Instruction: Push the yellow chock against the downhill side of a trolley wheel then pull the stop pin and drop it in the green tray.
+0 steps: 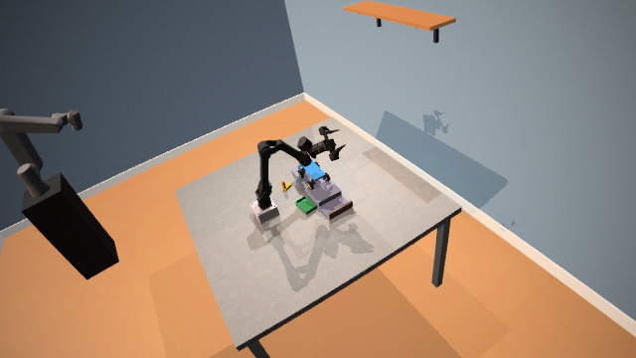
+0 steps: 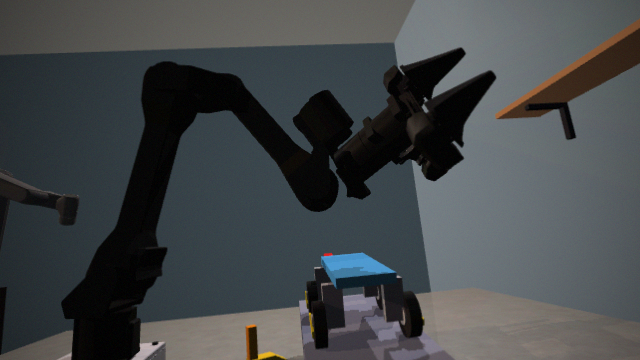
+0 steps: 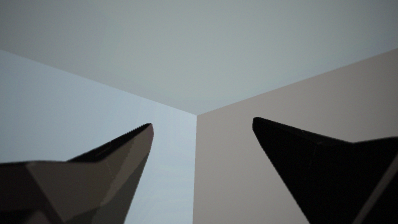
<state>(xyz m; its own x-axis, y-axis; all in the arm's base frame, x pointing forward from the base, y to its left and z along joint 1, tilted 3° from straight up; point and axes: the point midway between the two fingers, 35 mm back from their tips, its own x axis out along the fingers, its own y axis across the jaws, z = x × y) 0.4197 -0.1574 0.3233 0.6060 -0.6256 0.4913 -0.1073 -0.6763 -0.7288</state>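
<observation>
The trolley (image 1: 314,174) (image 2: 357,270) has a blue deck and black wheels and stands on the grey ramp (image 1: 332,196) (image 2: 372,340). The red head of the stop pin (image 2: 327,255) shows just behind the deck's uphill end. The yellow chock with its orange handle (image 1: 285,186) (image 2: 251,341) stands on the table left of the ramp, apart from the wheels. The green tray (image 1: 306,205) lies beside the ramp's lower part. My gripper (image 1: 339,139) (image 2: 477,62) (image 3: 203,125) is open and empty. It is raised high above the trolley and points up toward the room's corner.
The arm's base (image 1: 264,211) (image 2: 112,345) stands on the grey table (image 1: 258,278) left of the ramp. A dark stop bar (image 1: 341,210) closes the ramp's low end. An orange shelf (image 1: 399,15) (image 2: 575,75) hangs on the wall. A second dark arm on a box (image 1: 67,224) stands at far left.
</observation>
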